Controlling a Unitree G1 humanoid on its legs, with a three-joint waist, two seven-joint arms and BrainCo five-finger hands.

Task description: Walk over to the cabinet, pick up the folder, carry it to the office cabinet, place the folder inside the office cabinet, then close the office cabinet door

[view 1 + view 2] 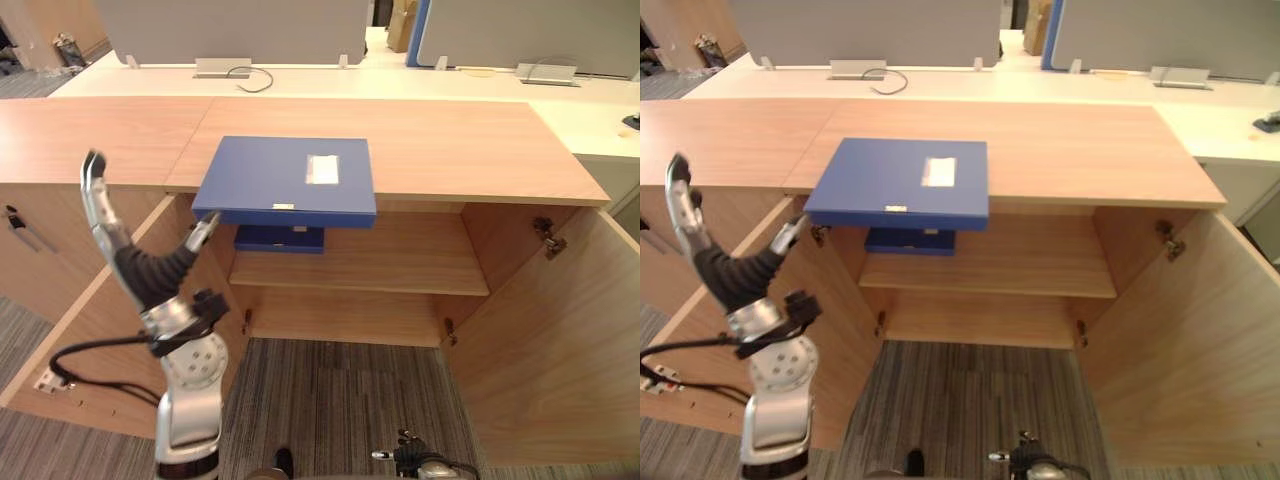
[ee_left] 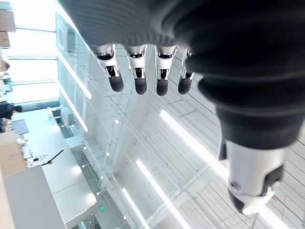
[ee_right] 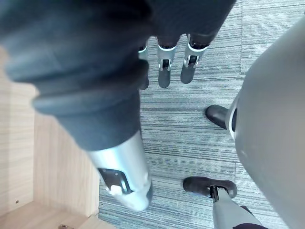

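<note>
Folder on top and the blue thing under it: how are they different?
The folder lies on the cabinet top, jutting over its edge; the blue thing lies on the shelf inside. The folder shows a white label; the blue thing is mostly hidden. Both are blue and flat.

Right hand hangs above grey striped carpet, its dark ribbed cover close in the foreground. Fingers straight to loosely relaxed, side by side, dark tips toward the carpet. Thumb stands apart from them, silver. The hand is empty and touches neither carpet nor wood. Light wood panel lies beside the carpet, grain visible, a small hole near one corner
</note>
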